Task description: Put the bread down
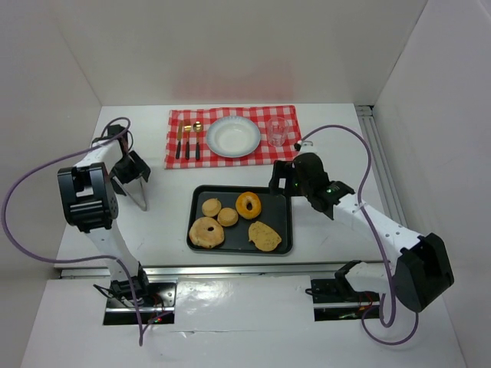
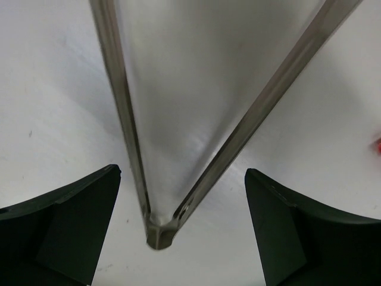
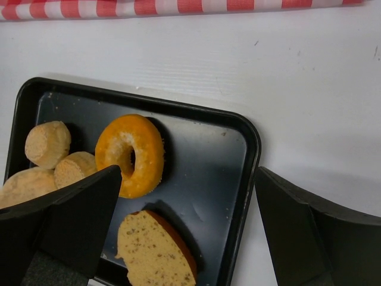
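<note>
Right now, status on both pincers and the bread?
Left pincer open, astride tongs, not gripping. Right pincer open over tray. Bread on tray, none on plate. Path to plate clear.

White links and black joints on my left arm (image 1: 87, 198) and right arm (image 1: 376, 226), lavender cables (image 1: 337, 127) trailing; my right gripper (image 3: 187, 179) has black wedge fingers (image 3: 71, 220).

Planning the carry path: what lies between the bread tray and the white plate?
Top view: only bare table and the checkered cloth's near edge separate tray and plate.
</note>
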You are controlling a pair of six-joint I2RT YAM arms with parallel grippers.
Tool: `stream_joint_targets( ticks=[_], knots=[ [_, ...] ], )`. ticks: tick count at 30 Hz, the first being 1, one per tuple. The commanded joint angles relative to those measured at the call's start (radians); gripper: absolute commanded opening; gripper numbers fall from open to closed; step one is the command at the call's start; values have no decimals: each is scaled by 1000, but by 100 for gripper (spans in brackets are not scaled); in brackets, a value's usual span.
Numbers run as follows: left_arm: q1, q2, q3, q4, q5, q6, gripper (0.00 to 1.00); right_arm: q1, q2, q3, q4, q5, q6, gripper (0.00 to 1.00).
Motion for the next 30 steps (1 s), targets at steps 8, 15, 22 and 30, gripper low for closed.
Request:
stream_joint_targets(
  ticks=[8,15,22,30],
  knots=[
    [9,162,145,4,-63,15,98,-41,59,-35,100,-57,20,100],
    [18,156,99,103,-26,15,98,-50,68,-26,100,-57,11,100],
    [18,183,110,179,31,80,76,-96,77,-46,135,-89,45,100],
    [18,153,122,219,59,117,31,-115,88,-26,121,-100,36,100]
  ],
)
